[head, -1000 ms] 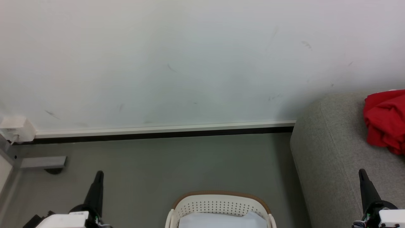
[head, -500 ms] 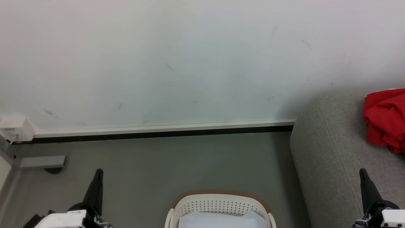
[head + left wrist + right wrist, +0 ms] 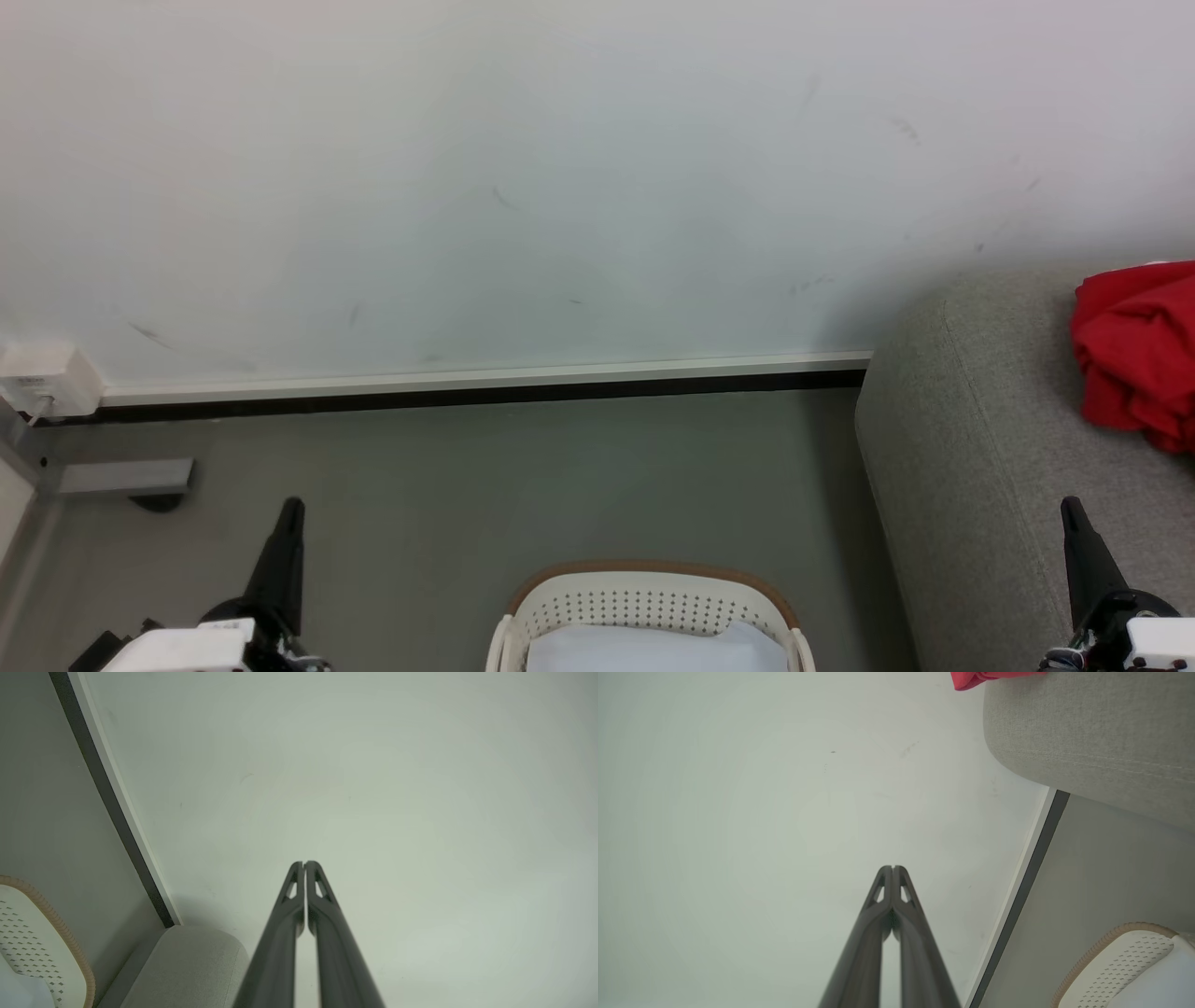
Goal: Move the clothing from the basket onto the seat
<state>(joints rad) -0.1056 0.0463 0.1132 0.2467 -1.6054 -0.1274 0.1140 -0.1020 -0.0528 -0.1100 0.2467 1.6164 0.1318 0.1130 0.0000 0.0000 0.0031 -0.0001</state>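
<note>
- The clothing lies as a crumpled red heap on the seat, at the right edge of the head view. No lettering or number can be read on it.
- In the right wrist view a small red corner of the clothing pokes past the seat's rounded edge, where the woven fabric and a stitched seam show plainly.
- The basket stands on the floor just beside the seat's end, at the bottom middle of the head view. Inside it is a pale sheet; no red can be seen in it.
- Both wrist views catch a corner of the basket, brown rim and perforated wall: left, right.
- The left pincer reads in the head view as a single dark spike above the floor. Its own camera shows the left pincer with fingers pressed together, nothing between them, pointing at the wall.
- The right pincer stands over the seat's front. Its own view shows the right pincer likewise closed tip to tip and empty.
- A skirting board runs along the foot of the wall, and a white box sits at its left end.
</note>
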